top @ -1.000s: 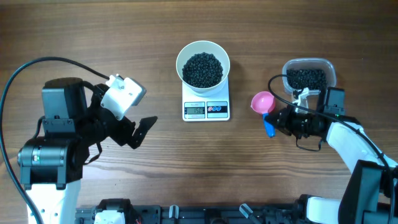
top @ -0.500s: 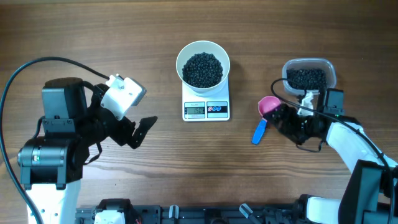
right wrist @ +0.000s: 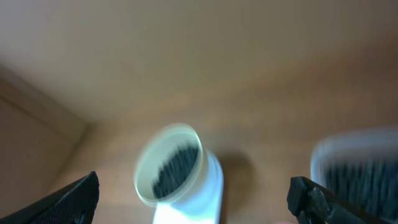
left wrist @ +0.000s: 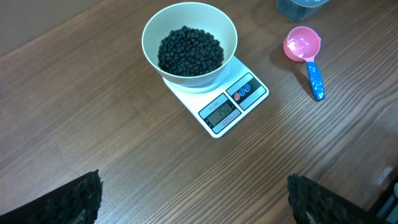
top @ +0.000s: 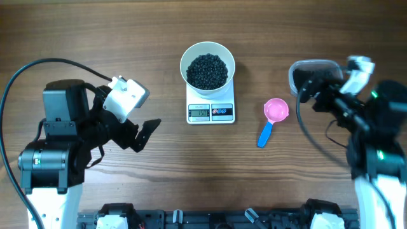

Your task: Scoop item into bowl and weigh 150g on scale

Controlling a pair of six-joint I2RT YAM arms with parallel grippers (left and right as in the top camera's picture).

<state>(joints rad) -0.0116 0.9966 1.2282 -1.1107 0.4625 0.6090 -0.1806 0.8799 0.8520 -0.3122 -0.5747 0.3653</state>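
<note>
Beads (top: 206, 70) fill the bowl (top: 188, 56) on the scale (top: 210, 112), ahead of your right gripper (right wrist: 199, 199); its jaws gape empty, as on your left gripper (left wrist: 193, 199).

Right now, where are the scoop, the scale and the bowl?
scoop (top: 276, 110), overhead view, on its pink cup.
scale (top: 210, 113), overhead view, on its front panel.
bowl (top: 207, 48), overhead view, on the bare inner wall.
</note>
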